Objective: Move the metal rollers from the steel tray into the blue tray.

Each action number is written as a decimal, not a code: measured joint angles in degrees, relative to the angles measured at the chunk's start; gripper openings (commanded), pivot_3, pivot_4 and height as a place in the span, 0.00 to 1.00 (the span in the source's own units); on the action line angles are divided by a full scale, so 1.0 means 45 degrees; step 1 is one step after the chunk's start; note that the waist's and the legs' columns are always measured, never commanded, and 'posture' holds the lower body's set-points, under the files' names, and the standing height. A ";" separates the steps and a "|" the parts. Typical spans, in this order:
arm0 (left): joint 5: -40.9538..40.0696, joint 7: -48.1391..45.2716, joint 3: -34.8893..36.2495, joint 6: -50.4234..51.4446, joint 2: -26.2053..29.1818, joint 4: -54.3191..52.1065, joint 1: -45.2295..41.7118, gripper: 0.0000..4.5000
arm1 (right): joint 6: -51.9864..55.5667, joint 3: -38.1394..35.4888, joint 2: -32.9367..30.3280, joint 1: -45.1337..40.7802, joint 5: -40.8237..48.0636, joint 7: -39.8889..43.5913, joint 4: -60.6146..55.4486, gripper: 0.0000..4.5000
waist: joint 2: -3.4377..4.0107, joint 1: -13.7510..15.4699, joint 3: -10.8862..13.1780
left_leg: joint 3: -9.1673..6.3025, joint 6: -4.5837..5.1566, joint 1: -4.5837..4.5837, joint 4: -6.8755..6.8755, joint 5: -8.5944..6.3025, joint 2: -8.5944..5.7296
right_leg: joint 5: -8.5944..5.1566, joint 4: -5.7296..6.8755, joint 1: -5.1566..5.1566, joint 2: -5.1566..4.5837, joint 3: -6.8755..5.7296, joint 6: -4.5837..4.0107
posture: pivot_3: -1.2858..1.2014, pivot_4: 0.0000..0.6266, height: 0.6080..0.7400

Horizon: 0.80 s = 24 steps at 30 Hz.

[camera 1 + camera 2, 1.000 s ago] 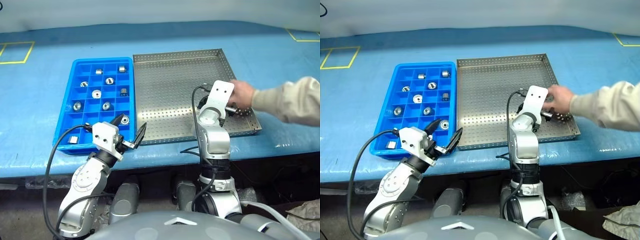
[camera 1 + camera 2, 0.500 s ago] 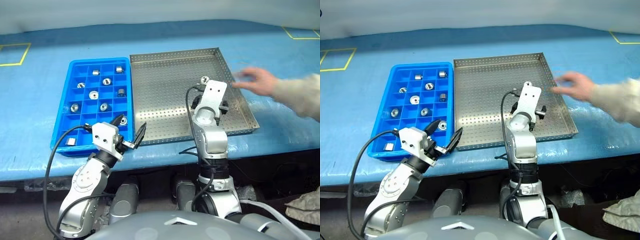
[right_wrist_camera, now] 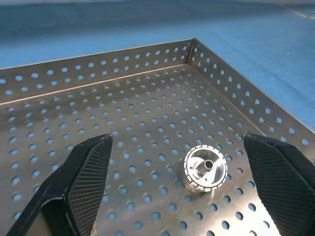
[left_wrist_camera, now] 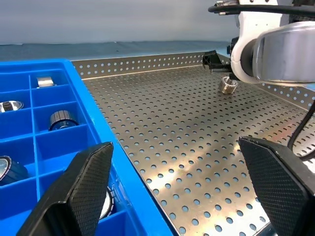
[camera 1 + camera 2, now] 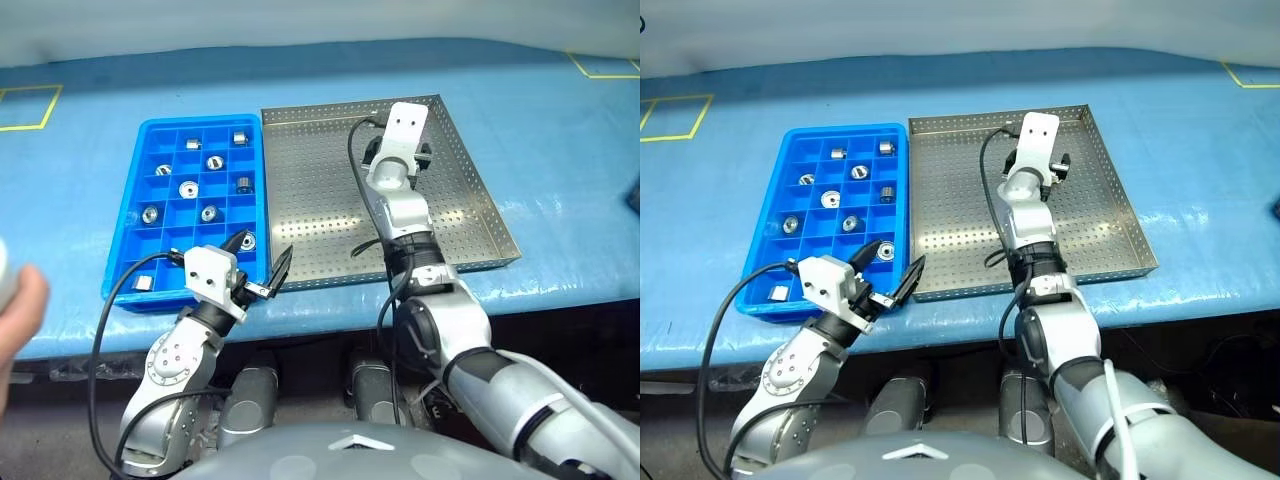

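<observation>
- Lying hole-up between the parted fingers of the right end effector, one metal roller is framed in the steel tray.
- The left end effector, also open, is parked well short of that roller.

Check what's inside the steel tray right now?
One metal roller stands on the steel tray floor near its far right corner, ahead of the open right gripper. The right arm hides part of the floor.
</observation>
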 measured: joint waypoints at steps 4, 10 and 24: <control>0.0010 0.0005 0.0000 -0.0033 -0.0030 0.0000 0.0042 1.00 | -0.1236 -0.0739 -0.0521 -0.0861 0.0414 -0.0350 0.2546 0.99 | 0.0000 -0.0002 0.0000 | 0.0001 0.0001 0.0007 -0.0023 0.0000 0.0000 | 0.0002 -0.0004 -0.0002 0.0001 0.0006 -0.0011 | 0.61 0.24 1.00; 0.0038 0.0004 -0.0110 -0.0076 -0.0051 0.0002 0.0078 1.00 | -0.2251 -0.1498 -0.0996 -0.1205 0.1143 -0.0105 0.4730 0.99 | 0.0001 -0.0043 0.0000 | 0.0004 0.0002 0.0013 -0.0027 0.0001 0.0000 | 0.0003 -0.0002 -0.0002 0.0004 0.0013 -0.0019 | 0.62 0.24 1.00; 0.0126 0.0158 -0.0471 -0.0302 -0.0268 0.0025 0.0388 1.00 | -0.3091 -0.2678 -0.1406 -0.1282 0.2276 0.0748 0.5751 0.99 | 0.0000 0.0094 0.0000 | 0.0003 0.0013 0.0033 -0.0019 0.0008 0.0001 | -0.0003 0.0005 0.0020 0.0007 0.0016 -0.0007 | 0.63 0.24 1.00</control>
